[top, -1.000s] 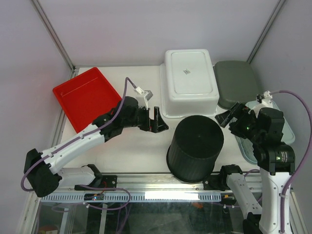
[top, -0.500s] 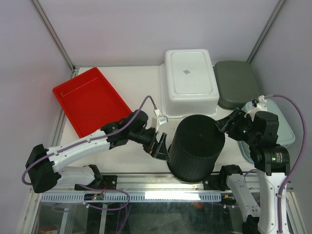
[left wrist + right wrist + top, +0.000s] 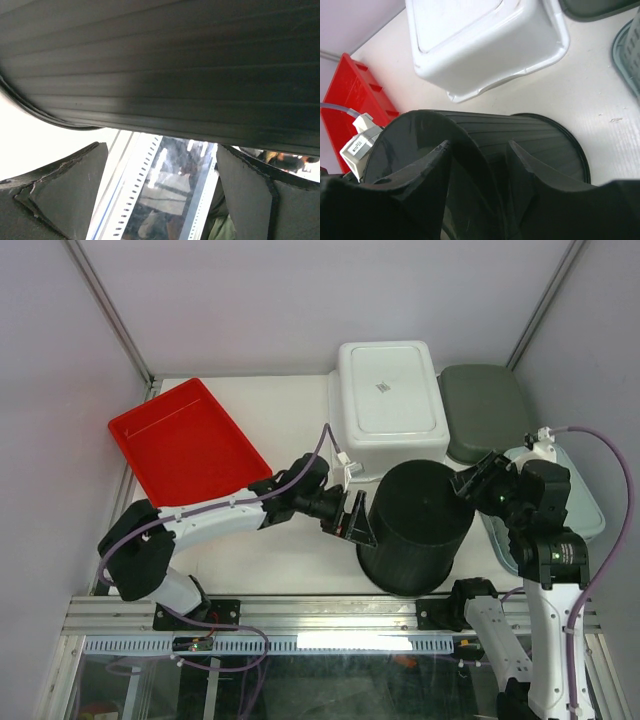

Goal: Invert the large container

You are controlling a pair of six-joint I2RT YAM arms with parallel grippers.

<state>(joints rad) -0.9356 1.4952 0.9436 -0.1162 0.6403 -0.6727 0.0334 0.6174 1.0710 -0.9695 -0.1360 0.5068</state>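
The large container [image 3: 415, 525] is a black ribbed bucket, upside down on the table in front of the white tub. It fills the top of the left wrist view [image 3: 160, 75] and the middle of the right wrist view [image 3: 530, 135]. My left gripper [image 3: 358, 520] is open against the bucket's left side, and its fingers sit just below the ribbed wall [image 3: 160, 150]. My right gripper [image 3: 468, 485] is at the bucket's upper right edge. It is open [image 3: 477, 145], with that edge running between its two fingers.
An upturned white tub [image 3: 388, 405] stands right behind the bucket, with a grey-green tub [image 3: 485, 410] beside it. A red tray [image 3: 180, 445] lies at the left. A pale blue basket [image 3: 590, 515] sits at the right edge under my right arm.
My left gripper swept right from the table's middle to the bucket's left side. The bucket shifted right and back. My right gripper stayed near its upper right edge.
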